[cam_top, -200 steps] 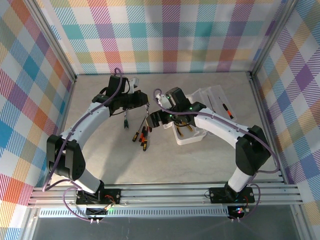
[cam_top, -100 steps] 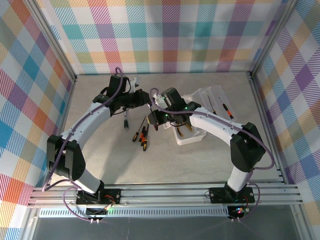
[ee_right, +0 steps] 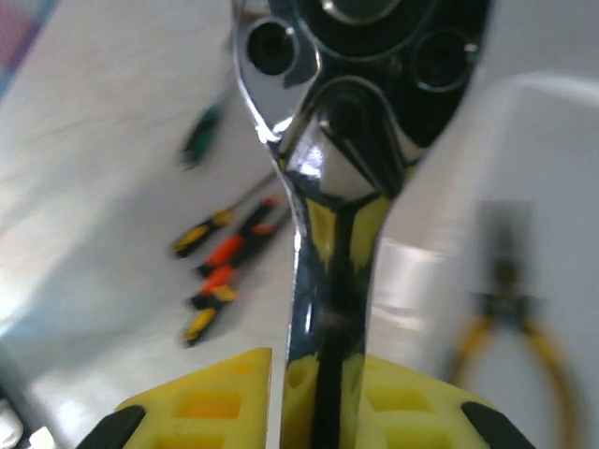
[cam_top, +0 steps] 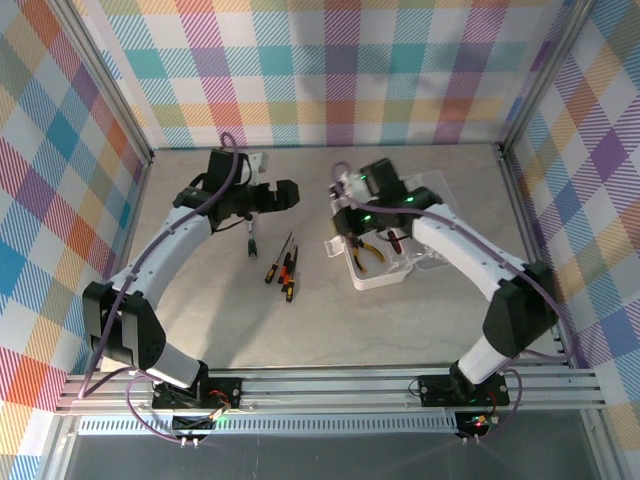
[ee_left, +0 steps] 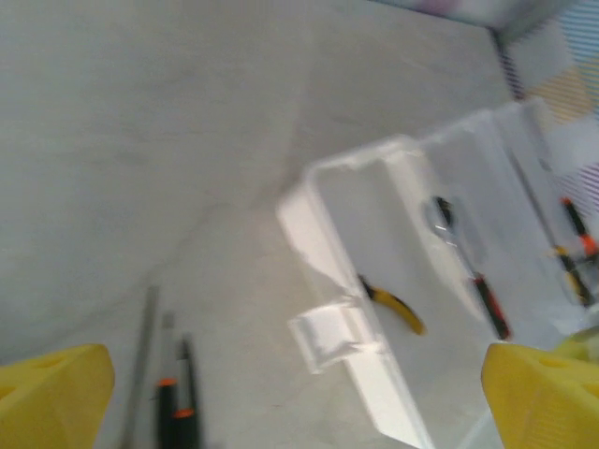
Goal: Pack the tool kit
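The right gripper point(ee_right: 316, 388) is clamped on the handle of a chrome ratchet wrench point(ee_right: 323, 178), whose shaft splits the wrist view: loose screwdrivers point(ee_right: 225, 271) on the desk point(ee_right: 94, 168) to one side, the open box point(ee_right: 533, 150) with yellow-handled pliers point(ee_right: 510, 346) inside to the other, all blurred. The left gripper point(cam_top: 286, 194) hangs spread wide and empty near a green-handled screwdriver point(cam_top: 252, 244). From above, the right arm point(cam_top: 470, 265) covers part of the box, and the tools in its lid point(cam_top: 445, 215) are too small to name.
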Action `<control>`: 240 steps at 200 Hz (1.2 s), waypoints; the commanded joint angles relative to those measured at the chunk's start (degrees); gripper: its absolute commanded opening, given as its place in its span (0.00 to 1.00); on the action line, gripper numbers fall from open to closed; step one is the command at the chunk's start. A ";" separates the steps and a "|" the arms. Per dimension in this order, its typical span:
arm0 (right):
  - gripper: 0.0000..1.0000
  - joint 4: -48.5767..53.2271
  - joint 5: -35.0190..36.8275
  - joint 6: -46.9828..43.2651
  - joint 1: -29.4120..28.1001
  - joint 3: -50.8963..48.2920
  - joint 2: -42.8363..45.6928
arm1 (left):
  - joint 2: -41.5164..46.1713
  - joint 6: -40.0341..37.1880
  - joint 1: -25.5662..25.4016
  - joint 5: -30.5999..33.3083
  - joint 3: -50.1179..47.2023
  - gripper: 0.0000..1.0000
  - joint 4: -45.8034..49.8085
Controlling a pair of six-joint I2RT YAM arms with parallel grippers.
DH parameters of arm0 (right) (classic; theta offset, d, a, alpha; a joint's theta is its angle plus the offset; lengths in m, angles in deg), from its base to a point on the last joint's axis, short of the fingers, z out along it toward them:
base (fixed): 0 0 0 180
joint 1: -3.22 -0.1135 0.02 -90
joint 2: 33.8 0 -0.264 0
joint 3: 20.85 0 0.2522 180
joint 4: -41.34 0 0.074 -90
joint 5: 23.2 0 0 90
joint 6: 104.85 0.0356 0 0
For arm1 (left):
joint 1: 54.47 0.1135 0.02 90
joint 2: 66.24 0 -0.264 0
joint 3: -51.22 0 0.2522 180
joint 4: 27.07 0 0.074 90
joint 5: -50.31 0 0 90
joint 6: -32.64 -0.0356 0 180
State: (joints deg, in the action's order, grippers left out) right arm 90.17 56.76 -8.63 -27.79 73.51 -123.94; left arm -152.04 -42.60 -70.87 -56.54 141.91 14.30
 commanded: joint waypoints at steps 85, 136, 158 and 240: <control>0.04 10.46 23.90 -11.32 9.38 0.22 -6.15 | 0.80 -4.20 3.48 9.41 -6.35 1.00 7.87; 0.11 10.35 27.74 -12.48 9.40 1.83 -10.95 | 0.11 -5.01 3.48 12.16 -6.09 1.00 9.42; 0.17 10.33 28.24 -12.28 9.45 2.43 -11.76 | -0.24 -5.27 3.48 13.03 -6.09 1.00 9.89; 0.44 12.21 28.83 -9.11 9.23 4.64 -12.42 | -0.95 -5.58 3.48 13.25 -6.17 1.00 10.09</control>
State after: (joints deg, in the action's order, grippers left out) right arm 100.88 83.58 -18.51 -18.74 76.72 -136.34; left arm -152.54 -46.97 -67.13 -43.46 136.09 22.81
